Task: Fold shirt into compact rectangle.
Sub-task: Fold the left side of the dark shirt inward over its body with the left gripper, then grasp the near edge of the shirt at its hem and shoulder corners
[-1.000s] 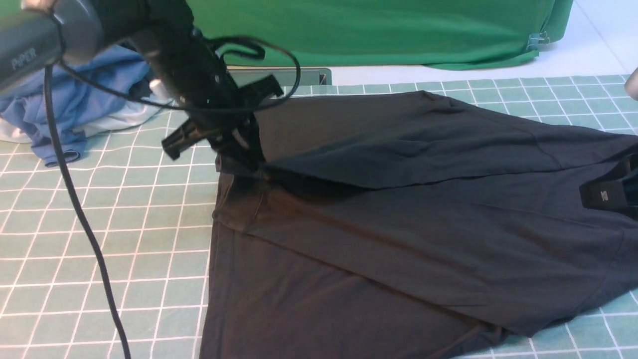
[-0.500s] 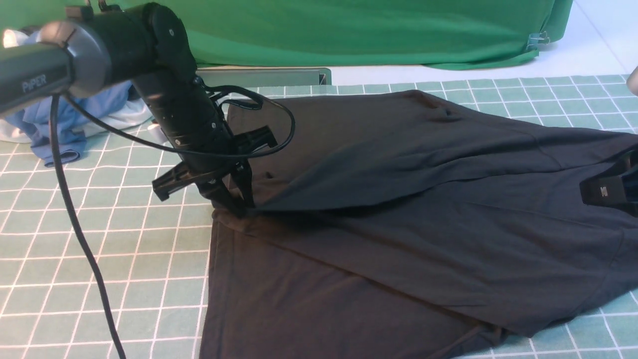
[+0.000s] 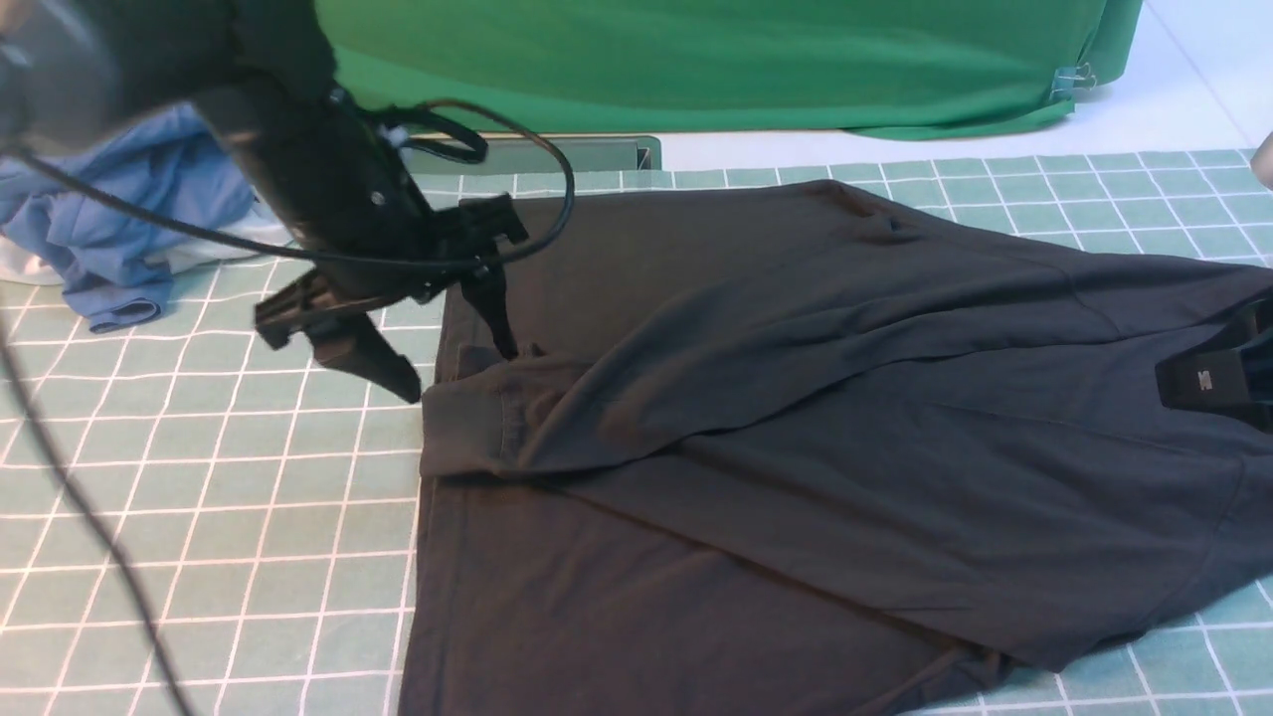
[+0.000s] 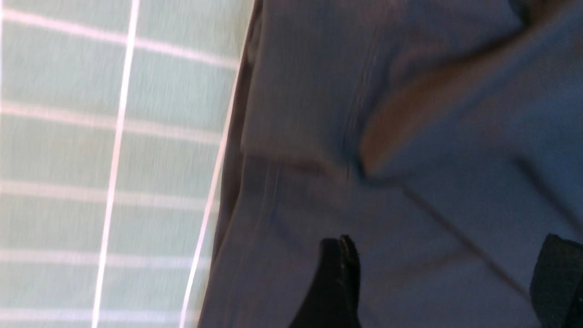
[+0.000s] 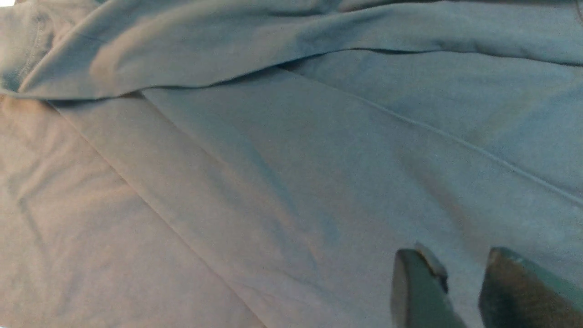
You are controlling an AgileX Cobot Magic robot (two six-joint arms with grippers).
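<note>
Evidently limp, light shirt [image 3: 796, 418]: I'd pinch its edge under my wide-open left claw [image 3: 457, 373]; right claw's [image 5: 460, 257] grip is empty.

The left arm [image 3: 298, 169] was black, a thick rounded link, with a thin black cable [image 3: 572, 194] looped off it. The left gripper [image 3: 457, 373] was black: flat crossbar, two tapered fingers [image 3: 373, 363]. The right gripper [image 5: 469, 291] was dark, blunt-tipped, with a small white mark on its body.

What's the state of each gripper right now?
Left gripper: open, holding nothing, at the edge of the shirt.
Right gripper: jaws slightly apart, nothing between them, over the shirt.
</note>
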